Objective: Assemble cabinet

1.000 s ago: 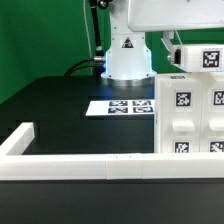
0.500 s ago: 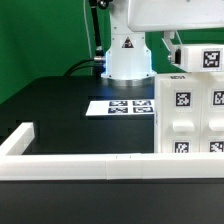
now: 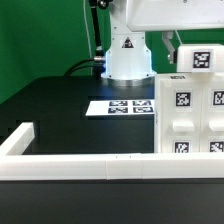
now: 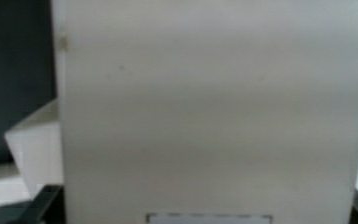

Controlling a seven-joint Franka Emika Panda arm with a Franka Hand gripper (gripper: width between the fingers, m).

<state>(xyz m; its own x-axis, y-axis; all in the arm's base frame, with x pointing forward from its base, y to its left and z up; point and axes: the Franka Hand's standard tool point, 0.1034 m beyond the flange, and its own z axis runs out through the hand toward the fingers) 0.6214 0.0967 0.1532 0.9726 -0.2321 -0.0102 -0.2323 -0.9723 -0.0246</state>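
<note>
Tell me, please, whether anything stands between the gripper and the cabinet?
Nothing visible does. In the exterior view the gripper is right at the top box of the cabinet, with nothing between them; a white panel fills the wrist view close up. The marker board and L-shaped rail lie aside on the table.

The white cabinet stood upright at the exterior view's right edge, black-and-white tags on its square front compartments. A smaller tagged drawer-like box was at its top.
</note>
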